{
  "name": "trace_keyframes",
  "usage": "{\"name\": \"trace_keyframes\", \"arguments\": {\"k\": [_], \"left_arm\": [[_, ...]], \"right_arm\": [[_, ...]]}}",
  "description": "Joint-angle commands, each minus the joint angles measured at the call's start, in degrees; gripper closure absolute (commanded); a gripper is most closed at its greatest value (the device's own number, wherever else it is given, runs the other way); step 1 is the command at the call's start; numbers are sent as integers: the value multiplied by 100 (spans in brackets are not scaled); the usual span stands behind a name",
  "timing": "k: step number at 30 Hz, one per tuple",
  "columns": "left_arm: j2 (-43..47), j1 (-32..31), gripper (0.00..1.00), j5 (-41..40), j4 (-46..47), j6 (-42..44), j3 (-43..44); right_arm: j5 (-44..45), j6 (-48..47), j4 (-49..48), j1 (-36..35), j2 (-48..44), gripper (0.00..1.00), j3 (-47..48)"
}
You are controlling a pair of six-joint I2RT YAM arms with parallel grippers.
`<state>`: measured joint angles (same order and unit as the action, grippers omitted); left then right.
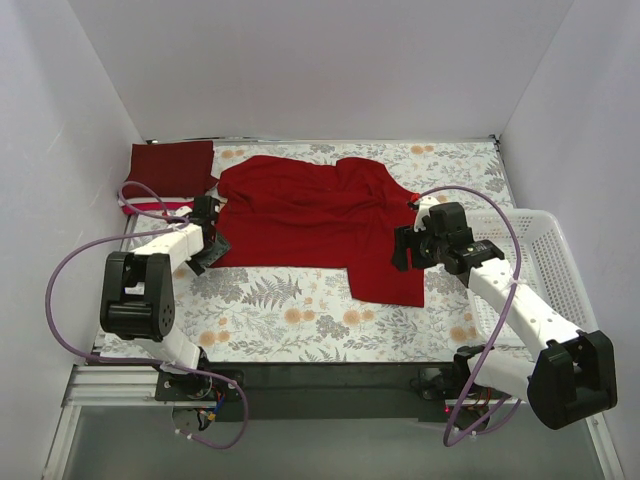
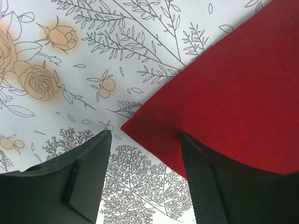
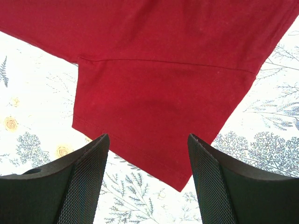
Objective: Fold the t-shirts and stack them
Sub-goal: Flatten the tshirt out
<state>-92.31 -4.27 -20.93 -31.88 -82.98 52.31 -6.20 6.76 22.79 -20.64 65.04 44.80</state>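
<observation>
A bright red t-shirt point(image 1: 310, 220) lies spread and partly rumpled across the middle of the floral cloth. A folded dark maroon t-shirt point(image 1: 170, 165) lies at the far left corner on a thin stack with a pinkish-red and white edge point(image 1: 150, 208). My left gripper point(image 1: 208, 255) is open and empty over the red shirt's near left corner point(image 2: 140, 122). My right gripper point(image 1: 405, 250) is open and empty over the shirt's right sleeve point(image 3: 159, 121), whose hem sits between the jaws.
A white lattice basket point(image 1: 555, 260) stands at the right edge of the table beside my right arm. The floral tablecloth point(image 1: 290, 320) covers the table. White walls close in on three sides.
</observation>
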Motion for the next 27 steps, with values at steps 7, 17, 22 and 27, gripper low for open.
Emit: {"name": "trace_keyframes", "arguments": {"k": [7, 17, 22, 27], "left_arm": [[-366, 199, 45, -61, 103, -139, 244], [-498, 208, 57, 123, 15, -87, 121], [-525, 208, 77, 168, -11, -69, 51], [-420, 208, 99, 107, -169, -60, 68]], "right_arm": [[-66, -114, -99, -10, -87, 25, -94], [101, -123, -90, -10, -123, 26, -146], [145, -105, -90, -10, -167, 26, -155], [189, -61, 33, -10, -158, 26, -147]]}}
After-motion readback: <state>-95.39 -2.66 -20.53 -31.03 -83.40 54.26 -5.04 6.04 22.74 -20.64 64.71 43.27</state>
